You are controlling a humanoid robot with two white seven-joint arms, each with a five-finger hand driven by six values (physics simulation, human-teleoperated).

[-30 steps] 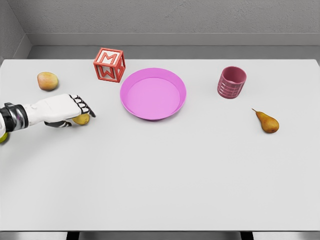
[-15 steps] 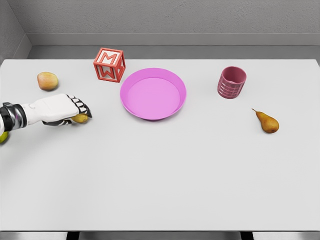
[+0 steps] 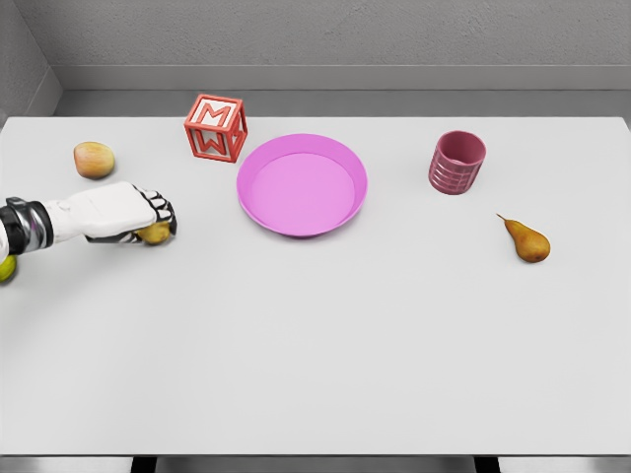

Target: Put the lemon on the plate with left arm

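Note:
In the head view the yellow lemon (image 3: pixel 156 234) lies on the white table at the left, mostly covered by my left hand (image 3: pixel 153 219). The white hand reaches in from the left edge with its fingers curled down around the lemon. The pink plate (image 3: pixel 302 184) sits to the right of the hand, past a stretch of bare table, with nothing in it. My right arm does not show.
A red letter block (image 3: pixel 216 127) stands behind the plate's left side. A peach-coloured apple (image 3: pixel 94 160) lies behind my hand. A pink ribbed cup (image 3: pixel 457 163) and a brown pear (image 3: pixel 525 239) are at the right. A small yellow-green fruit (image 3: pixel 6 268) peeks out at the left edge.
The left hand's fingers have curled from stretched over the lemon to closed around it. The hand has drawn slightly left. Nothing else has moved.

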